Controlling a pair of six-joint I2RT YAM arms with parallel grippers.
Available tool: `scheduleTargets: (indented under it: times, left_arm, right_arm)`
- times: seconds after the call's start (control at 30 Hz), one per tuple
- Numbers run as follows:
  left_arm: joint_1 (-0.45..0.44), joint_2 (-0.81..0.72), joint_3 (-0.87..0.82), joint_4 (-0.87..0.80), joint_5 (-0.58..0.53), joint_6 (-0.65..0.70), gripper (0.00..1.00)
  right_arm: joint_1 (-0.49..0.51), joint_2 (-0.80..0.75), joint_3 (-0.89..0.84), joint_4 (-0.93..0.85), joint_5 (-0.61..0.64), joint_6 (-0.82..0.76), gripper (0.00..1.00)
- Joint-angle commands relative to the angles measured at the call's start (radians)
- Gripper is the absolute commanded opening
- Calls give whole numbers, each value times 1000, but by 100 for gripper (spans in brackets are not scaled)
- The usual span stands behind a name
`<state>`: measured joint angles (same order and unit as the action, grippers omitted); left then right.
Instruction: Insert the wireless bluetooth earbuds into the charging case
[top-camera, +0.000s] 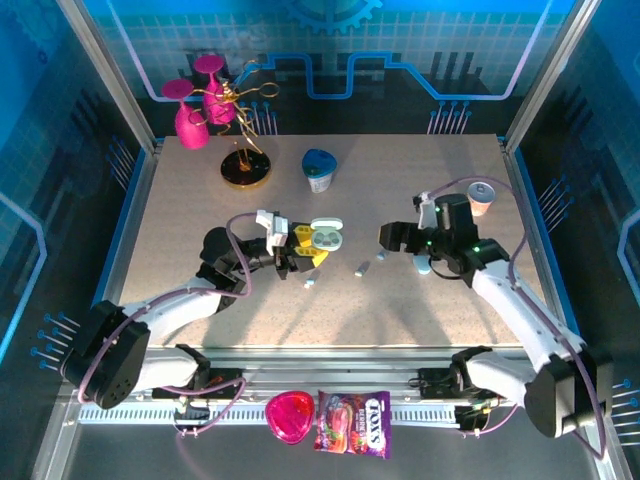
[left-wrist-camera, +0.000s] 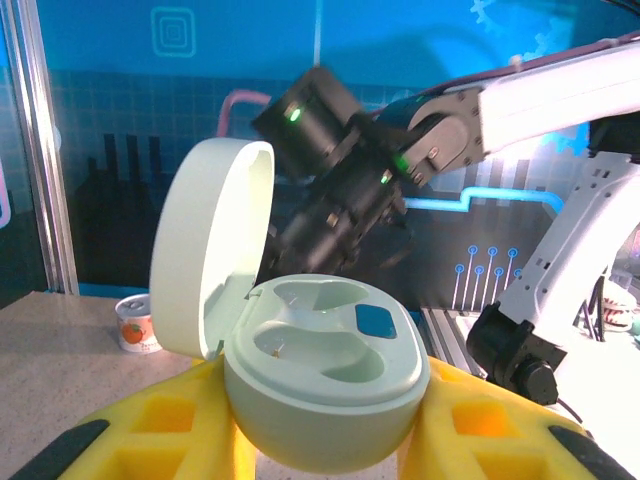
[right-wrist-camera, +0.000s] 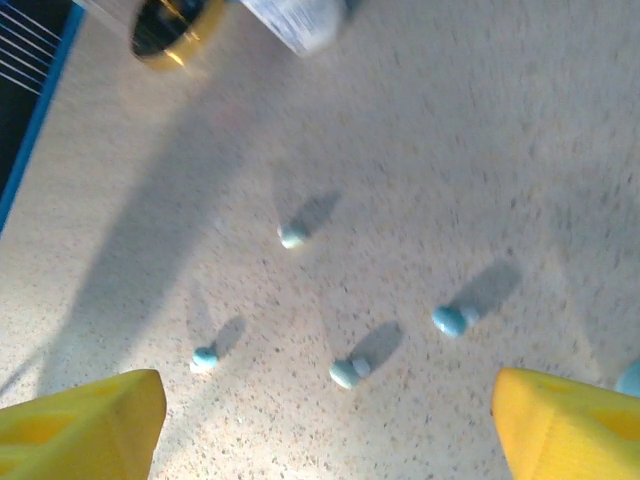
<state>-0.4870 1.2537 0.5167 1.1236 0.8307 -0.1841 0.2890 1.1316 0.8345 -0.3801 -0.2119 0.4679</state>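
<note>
Altogether four earbuds (right-wrist-camera: 347, 372), two cases (left-wrist-camera: 330, 400)

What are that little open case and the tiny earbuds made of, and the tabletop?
The case looks like smooth moulded plastic, pale green, with a soft sheen on its lid. The earbuds seem pale-blue plastic too, though blurred. The table looks like matte speckled laminate or stone.

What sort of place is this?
Likely a robot test cell or demo booth: a left arm and right arm bolted to a speckled table, enclosed by aluminium posts and blue circuit-pattern panels.
</note>
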Motion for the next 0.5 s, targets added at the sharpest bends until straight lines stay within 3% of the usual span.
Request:
scheduleTargets:
  times: [0.0, 0.2, 0.47]
  left_arm:
    - [6, -42, -22, 11, -6, 16, 32]
    - [6, -64, -28, -18, -7, 37, 32]
    - [6, -81, -27, -27, -1, 38, 32]
  right_arm:
    - [54, 64, -26, 29, 23, 88, 82]
    - [149, 173, -95, 159, 24, 208, 71]
    - [279, 372, 71, 11, 104, 0, 62]
